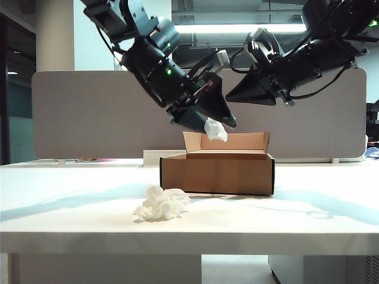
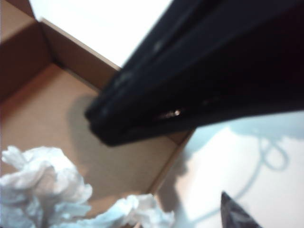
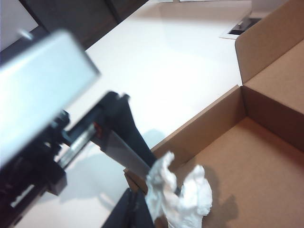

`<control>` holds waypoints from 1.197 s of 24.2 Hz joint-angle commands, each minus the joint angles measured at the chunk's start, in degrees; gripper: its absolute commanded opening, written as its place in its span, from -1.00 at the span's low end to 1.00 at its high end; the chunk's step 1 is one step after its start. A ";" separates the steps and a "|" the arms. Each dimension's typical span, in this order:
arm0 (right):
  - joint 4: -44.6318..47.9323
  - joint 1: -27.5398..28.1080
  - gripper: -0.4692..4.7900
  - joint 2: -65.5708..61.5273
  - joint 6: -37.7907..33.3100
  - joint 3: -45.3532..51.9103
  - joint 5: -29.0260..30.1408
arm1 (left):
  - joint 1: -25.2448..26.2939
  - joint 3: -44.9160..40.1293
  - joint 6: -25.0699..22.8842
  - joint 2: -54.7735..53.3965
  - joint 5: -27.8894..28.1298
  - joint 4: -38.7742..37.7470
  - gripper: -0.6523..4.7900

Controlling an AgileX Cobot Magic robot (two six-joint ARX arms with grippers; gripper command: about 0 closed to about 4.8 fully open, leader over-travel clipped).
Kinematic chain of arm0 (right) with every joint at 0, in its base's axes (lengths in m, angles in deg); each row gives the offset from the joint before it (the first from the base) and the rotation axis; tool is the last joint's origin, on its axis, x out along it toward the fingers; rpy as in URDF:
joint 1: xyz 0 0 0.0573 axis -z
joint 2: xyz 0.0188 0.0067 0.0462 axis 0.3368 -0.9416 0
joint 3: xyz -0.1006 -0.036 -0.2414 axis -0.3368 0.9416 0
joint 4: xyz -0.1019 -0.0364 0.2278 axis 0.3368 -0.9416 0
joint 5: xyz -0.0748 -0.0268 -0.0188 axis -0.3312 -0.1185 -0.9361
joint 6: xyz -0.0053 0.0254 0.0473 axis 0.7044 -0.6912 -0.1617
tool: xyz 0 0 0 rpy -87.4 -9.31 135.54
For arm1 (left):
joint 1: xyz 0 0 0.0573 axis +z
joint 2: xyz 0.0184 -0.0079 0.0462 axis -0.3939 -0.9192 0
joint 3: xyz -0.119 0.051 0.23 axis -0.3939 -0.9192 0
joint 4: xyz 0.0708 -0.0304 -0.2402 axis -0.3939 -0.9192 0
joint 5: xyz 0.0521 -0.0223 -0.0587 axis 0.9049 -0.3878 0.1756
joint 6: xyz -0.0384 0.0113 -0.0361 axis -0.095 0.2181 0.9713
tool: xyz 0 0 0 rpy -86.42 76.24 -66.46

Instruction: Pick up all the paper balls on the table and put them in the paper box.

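A paper ball (image 1: 215, 129) is being released by the left gripper (image 1: 220, 123), fingers spread, above the paper box (image 1: 217, 172); the right gripper (image 1: 235, 93) is raised nearby, its fingers closed; another paper ball (image 1: 161, 203) awaits on the surface (image 1: 71, 201)

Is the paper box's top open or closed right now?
Open: the paper box has its rear flap upright, and both wrist views look straight onto its bare brown floor.

A ceiling strip light (image 1: 237, 28) lit the scene from above and behind, leaving the arms as dark silhouettes. Soft bluish shadows crossed the bright, nearly overexposed white surface (image 1: 71, 213). Both wrist views were blurred; in the left wrist view the near black finger (image 2: 199, 71) was out of focus.
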 commanded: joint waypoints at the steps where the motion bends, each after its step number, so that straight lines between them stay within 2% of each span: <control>1: 0.98 -0.13 -0.84 0.20 0.15 -0.35 0.87 | -0.11 0.15 1.33 0.33 -3.26 2.12 1.00; 5: 0.98 -0.24 -0.84 0.20 0.15 -0.35 0.98 | -0.13 0.15 3.04 0.33 -7.50 4.94 1.00; 11: 0.98 -0.26 -0.84 0.20 0.15 -0.35 1.70 | -0.94 0.15 3.89 0.33 -8.17 5.60 1.00; 15: 0.83 -0.24 -0.84 0.20 0.15 -0.33 1.68 | -1.86 0.17 6.12 0.33 -11.96 8.52 1.00; 20: 0.72 -0.20 -0.84 0.20 0.07 -0.33 1.07 | -2.05 0.17 6.40 0.35 -11.74 9.11 1.00; 29: -0.81 0.00 -0.84 0.20 -1.66 -0.33 -3.43 | -1.53 0.17 6.21 1.07 -11.78 7.37 1.00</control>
